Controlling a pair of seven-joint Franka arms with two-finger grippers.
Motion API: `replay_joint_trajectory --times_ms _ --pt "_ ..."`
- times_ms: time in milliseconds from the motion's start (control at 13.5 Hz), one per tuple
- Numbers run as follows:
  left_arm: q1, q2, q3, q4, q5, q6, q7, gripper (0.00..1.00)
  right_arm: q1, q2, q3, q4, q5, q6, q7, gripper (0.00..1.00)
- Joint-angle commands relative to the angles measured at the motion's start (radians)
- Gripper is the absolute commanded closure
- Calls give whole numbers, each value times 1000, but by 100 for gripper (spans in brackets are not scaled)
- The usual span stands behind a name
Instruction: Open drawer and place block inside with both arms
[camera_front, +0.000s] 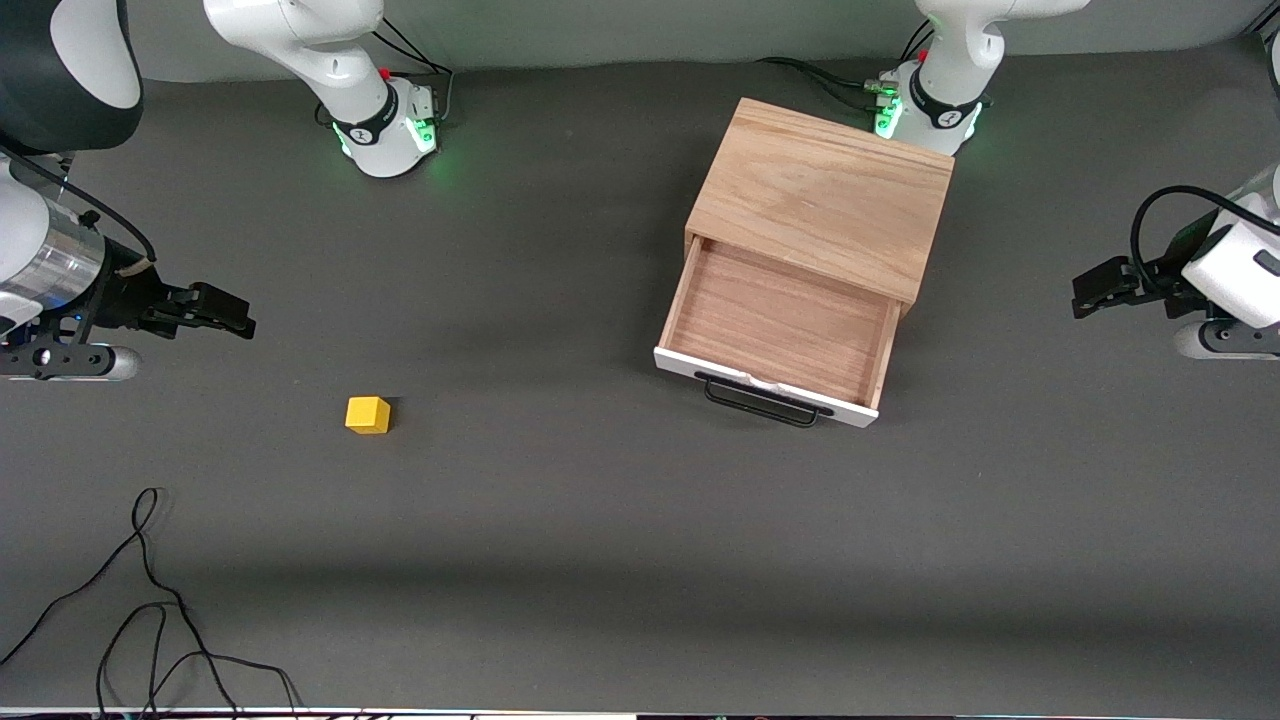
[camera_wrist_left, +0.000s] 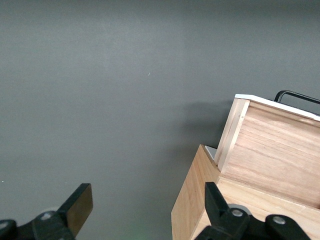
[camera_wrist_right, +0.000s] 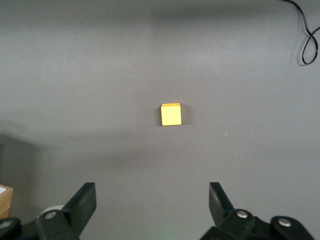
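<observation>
Lying on the table well apart from the open drawer (camera_front: 775, 325): block (camera_front: 368, 415), untouched. Right gripper (camera_front: 215, 310) near block, fingers spread, empty. Left gripper (camera_front: 1100, 290) beside drawer, fingers apart.

A light oak box cabinet (camera_front: 825, 190) stands near the left arm's base, its wide shallow light-wood drawer (camera_front: 775, 335) with white front panel and black bar handle pulled open. A small bright yellow cube (camera_front: 368, 414) lies well apart from the cabinet, toward the right arm's end. The black right gripper (camera_front: 225, 312) hangs over the table above the cube; the black left gripper (camera_front: 1100, 287) hangs beside the cabinet.
</observation>
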Motion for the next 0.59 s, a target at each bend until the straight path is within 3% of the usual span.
replay_joint_trajectory --times_ms 0,518 --pt "3 -10 -2 -12 9 15 20 0 -3 0 -1 1 2 5 19 0" --pt "2 -8 -2 -10 9 20 20 0 -50 10 -18 34 12 17 24 0"
